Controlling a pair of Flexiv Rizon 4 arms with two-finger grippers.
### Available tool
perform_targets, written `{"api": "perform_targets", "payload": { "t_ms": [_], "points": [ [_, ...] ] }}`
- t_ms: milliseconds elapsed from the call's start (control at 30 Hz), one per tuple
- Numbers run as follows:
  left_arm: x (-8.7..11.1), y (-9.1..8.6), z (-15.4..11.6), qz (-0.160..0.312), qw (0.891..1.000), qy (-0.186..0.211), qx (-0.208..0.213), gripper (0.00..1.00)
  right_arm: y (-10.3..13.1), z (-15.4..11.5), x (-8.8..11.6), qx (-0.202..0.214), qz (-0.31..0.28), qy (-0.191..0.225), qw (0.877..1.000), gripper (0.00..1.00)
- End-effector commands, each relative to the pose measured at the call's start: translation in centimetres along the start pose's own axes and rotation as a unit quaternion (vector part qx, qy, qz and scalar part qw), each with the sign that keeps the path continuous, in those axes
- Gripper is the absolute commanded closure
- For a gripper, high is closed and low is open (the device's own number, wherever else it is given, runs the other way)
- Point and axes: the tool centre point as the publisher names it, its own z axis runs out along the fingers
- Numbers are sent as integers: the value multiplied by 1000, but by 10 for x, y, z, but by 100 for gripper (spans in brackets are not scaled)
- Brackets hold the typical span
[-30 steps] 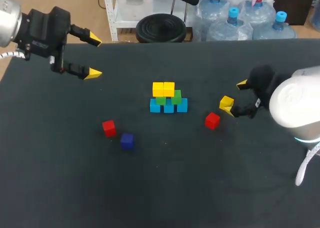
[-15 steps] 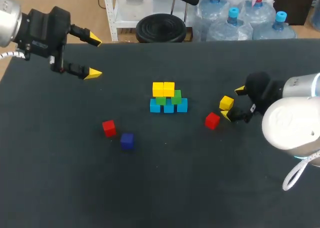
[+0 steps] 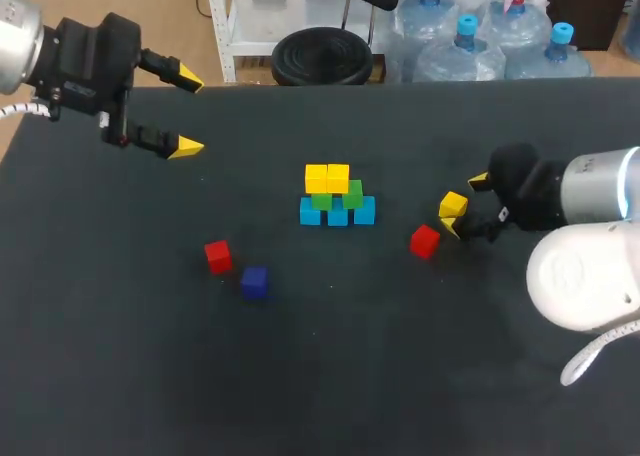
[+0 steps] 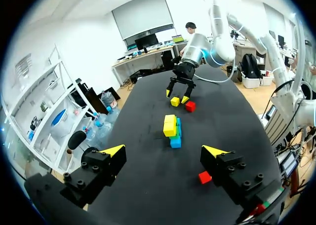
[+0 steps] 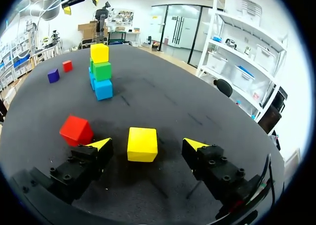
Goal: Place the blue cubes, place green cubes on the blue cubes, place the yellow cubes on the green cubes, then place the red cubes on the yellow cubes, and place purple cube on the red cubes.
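Observation:
At mid-table stands a stack: a row of three blue cubes (image 3: 337, 214), two green cubes (image 3: 352, 193) on them, two yellow cubes (image 3: 327, 178) on top. A loose yellow cube (image 3: 453, 205) (image 5: 142, 144) lies on the table between the fingers of my right gripper (image 3: 466, 204) (image 5: 147, 144), which is open, with a gap on each side of the cube. One red cube (image 3: 424, 241) (image 5: 76, 130) sits just beside a right finger. Another red cube (image 3: 217, 256) and the purple cube (image 3: 254, 282) lie left of the stack. My left gripper (image 3: 188, 112) (image 4: 163, 150) hangs open and empty at the far left.
The black table (image 3: 400, 376) runs wide toward the front edge. From the left wrist view the stack (image 4: 172, 129) lies ahead of the fingers, and one red cube (image 4: 204, 177) sits close to one finger.
My right gripper has come down a little, with the loose yellow cube still between its fingers, which have drawn in slightly. The left arm and the cubes have not moved.

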Motion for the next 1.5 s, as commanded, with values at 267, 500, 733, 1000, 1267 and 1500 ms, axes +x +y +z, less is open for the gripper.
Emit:
{"api": "perform_targets", "payload": {
  "t_ms": [267, 500, 733, 1000, 1267, 1500],
  "points": [
    [1, -1, 0, 2, 1000, -2, -2, 0, -1, -1, -7, -1, 2, -4, 1000, 5],
    [1, -1, 0, 2, 1000, -2, -2, 0, -4, -2, -9, 4, 2, -6, 1000, 7],
    [1, -1, 0, 2, 1000, -2, -2, 0, -5, -2, -9, 4, 2, -6, 1000, 35],
    [1, -1, 0, 2, 1000, -2, -2, 0, -4, -2, -9, 3, 2, -8, 1000, 74],
    [1, -1, 0, 2, 1000, -2, -2, 0, -1, -2, -7, -2, 1, -10, 1000, 100],
    [1, -1, 0, 2, 1000, -2, -2, 0, 0, -4, -12, -14, -8, -14, 1000, 100]
  ]
}}
